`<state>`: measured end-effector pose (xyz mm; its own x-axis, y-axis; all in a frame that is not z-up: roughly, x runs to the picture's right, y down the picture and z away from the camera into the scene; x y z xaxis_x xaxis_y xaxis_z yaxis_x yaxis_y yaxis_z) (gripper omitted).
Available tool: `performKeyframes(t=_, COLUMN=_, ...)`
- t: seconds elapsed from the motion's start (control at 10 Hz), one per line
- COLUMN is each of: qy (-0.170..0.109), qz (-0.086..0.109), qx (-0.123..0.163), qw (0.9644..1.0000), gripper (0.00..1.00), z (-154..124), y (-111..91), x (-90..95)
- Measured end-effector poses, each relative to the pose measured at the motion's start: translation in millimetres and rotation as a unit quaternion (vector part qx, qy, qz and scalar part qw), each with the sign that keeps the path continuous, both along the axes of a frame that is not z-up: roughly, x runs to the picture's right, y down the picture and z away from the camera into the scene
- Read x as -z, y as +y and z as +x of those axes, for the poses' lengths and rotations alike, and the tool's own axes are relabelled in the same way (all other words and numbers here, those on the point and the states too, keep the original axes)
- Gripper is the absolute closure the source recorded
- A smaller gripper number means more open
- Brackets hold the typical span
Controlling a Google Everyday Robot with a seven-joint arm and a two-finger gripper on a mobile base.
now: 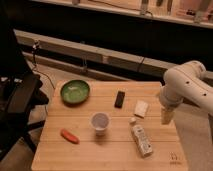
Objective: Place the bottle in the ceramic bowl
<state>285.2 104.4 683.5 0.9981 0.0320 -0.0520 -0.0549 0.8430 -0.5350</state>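
The desk point(80, 152) carried six items, one of each kind.

1. One bottle point(142, 140): lying on its side toward 4 o'clock from the desk centre, with its pale cap end pointing to about 11 o'clock. Nothing gripped it.
2. One ceramic bowl point(75, 92): green, upright, at 10 o'clock near the far left corner, well apart from the bottle.
3. One cup point(100, 122): pale, upright, near the centre, between the bowl and the bottle.
4. One black block point(119, 98): flat, at 1 o'clock from the cup.
5. One white block point(141, 108): flat, at 12 o'clock from the bottle, just beyond its cap.
6. One orange item point(69, 136): elongated, lying at 8 o'clock from the cup.

One white arm point(186, 84) entered from 3 o'clock. Its tool point(166, 116) hung at the desk's right edge, at 3 o'clock from the white block and at 1 o'clock from the bottle, apart from both. Whether the tool was released or clenched could not be told.

The desk was a light wooden top with visible boards. One dark chair point(20, 97) stood at 9 o'clock. A pale ledge point(75, 49) ran behind the desk below a dark wall, and a cable point(44, 75) trailed over the floor point(55, 70).
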Motion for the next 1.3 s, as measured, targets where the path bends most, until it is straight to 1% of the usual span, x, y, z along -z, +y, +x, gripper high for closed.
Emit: performKeyframes(t=1.3, qy=-0.001, qz=-0.001, qx=-0.001, qw=1.0000, gripper=0.20, z=-0.2, y=1.0, x=-0.8)
